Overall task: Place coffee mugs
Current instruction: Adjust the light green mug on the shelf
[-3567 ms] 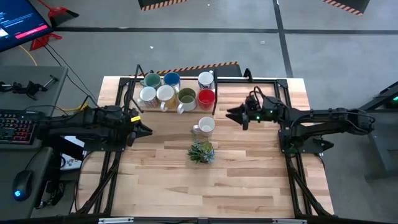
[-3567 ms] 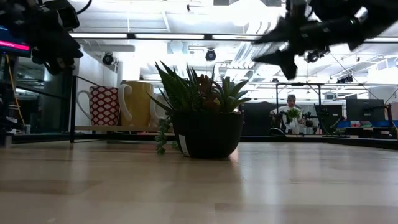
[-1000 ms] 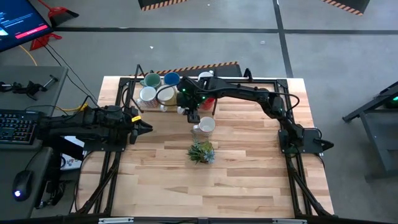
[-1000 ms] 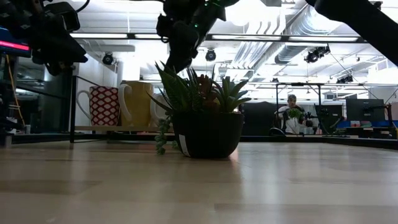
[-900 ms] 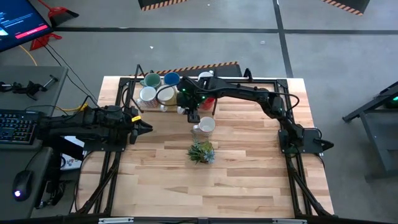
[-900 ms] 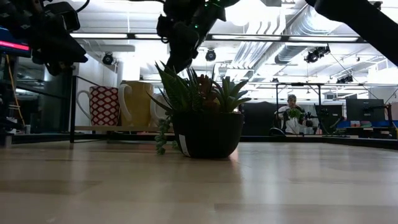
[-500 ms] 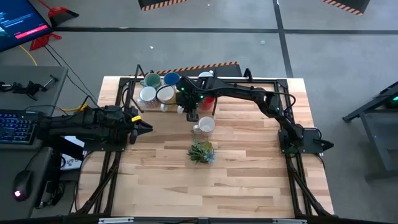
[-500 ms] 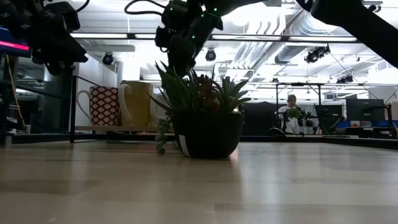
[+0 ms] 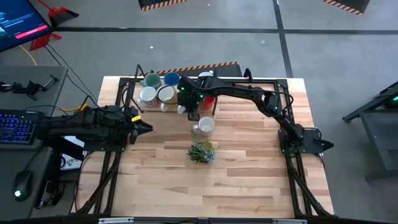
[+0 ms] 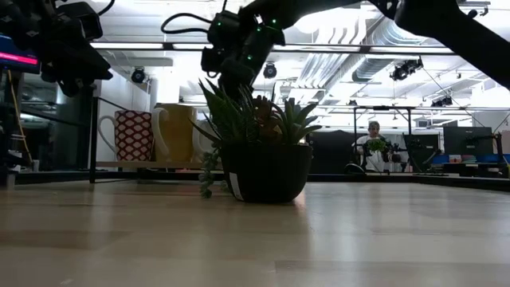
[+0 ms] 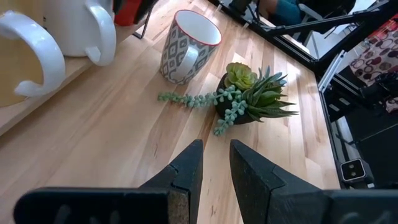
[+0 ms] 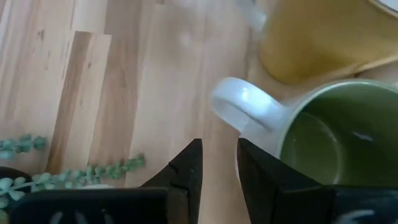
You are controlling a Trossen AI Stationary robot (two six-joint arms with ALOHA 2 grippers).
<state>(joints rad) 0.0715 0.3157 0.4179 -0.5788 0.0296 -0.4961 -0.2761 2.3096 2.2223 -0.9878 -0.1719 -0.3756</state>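
Several coffee mugs stand close together on a raised wooden shelf [image 11: 25, 106] at the table's far side: teal [image 9: 151, 79], blue [image 9: 171, 79], white [image 9: 148, 94], cream [image 9: 165, 94] and red [image 9: 209, 98]. My right gripper [image 12: 219, 152] hangs over the shelf's near edge, slanting down. Its fingers are open by a narrow gap just short of the white handle [image 12: 242, 106] of the olive green mug [image 12: 336, 130], with nothing between them. A grey-patterned mug [image 9: 204, 126] stands upright on the table. My left gripper [image 11: 216, 155] waits at the table's left, narrowly open and empty.
A small potted succulent [image 9: 201, 151] with trailing strands stands just near of the patterned mug, mid-table. A black frame [image 9: 138, 87] runs around the shelf and along the table's sides. A person sits at a desk far behind the table [image 10: 373, 143].
My right gripper has come down a little toward the olive green mug at the shelf's near edge. No mug has moved.
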